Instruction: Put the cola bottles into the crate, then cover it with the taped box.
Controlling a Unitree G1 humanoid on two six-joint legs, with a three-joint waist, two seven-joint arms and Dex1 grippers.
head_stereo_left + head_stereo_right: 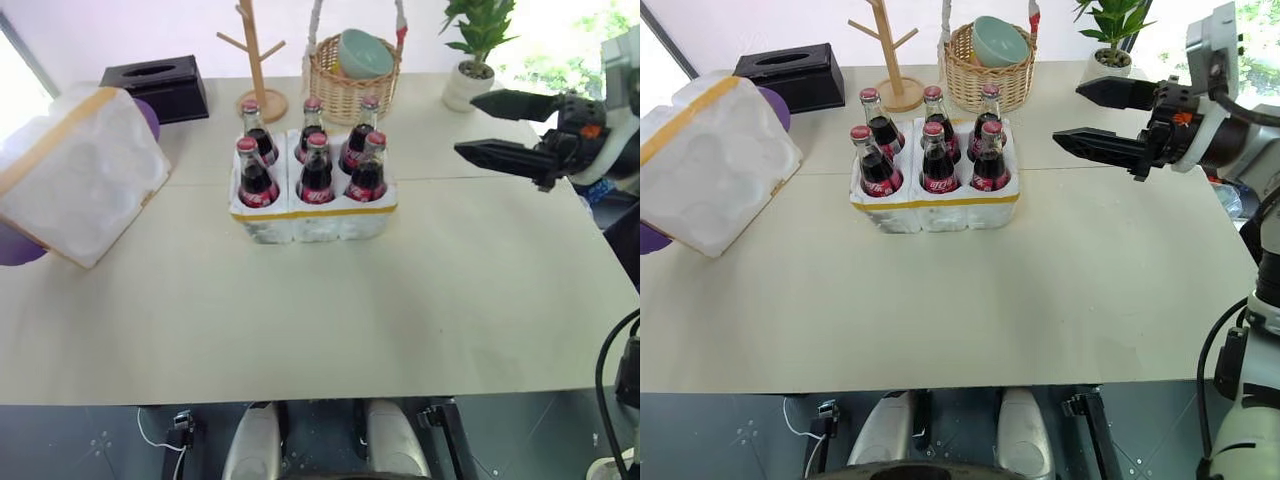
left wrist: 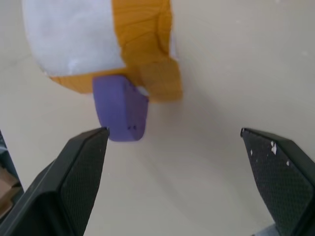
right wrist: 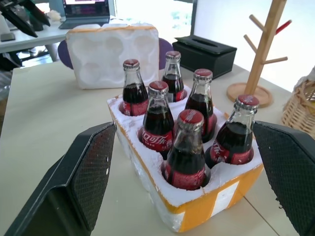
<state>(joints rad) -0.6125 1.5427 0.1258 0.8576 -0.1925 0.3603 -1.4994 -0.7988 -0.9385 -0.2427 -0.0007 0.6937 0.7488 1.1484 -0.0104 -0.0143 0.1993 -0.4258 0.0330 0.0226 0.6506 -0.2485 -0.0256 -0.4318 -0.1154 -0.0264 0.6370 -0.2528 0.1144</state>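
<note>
We judge the loading done: all six cola bottles (image 1: pixel 315 160) stand upright in the slots of the crate (image 1: pixel 314 218), which sits toward the far middle of the worktop (image 1: pixel 330 320), so the step in hand is the covering. The taped box (image 1: pixel 75 170) rests tilted at the worktop's left edge, its moulded hollows facing the crate, propped on purple supports (image 2: pixel 120 108). Our left gripper (image 2: pixel 182 147) points at the yellow-banded corner of that box, fingers wide apart and holding nothing. Our right gripper (image 1: pixel 505 128) hovers above the far right part of the worktop, well apart from the crate, fingers (image 1: pixel 490 153) also spread and empty. The next move, as we judge it, calls for both grippers to take the box by opposite sides, turn its hollows downward and lower them over the bottle caps. The bottles' red labels carry white script too small for us to read.
</note>
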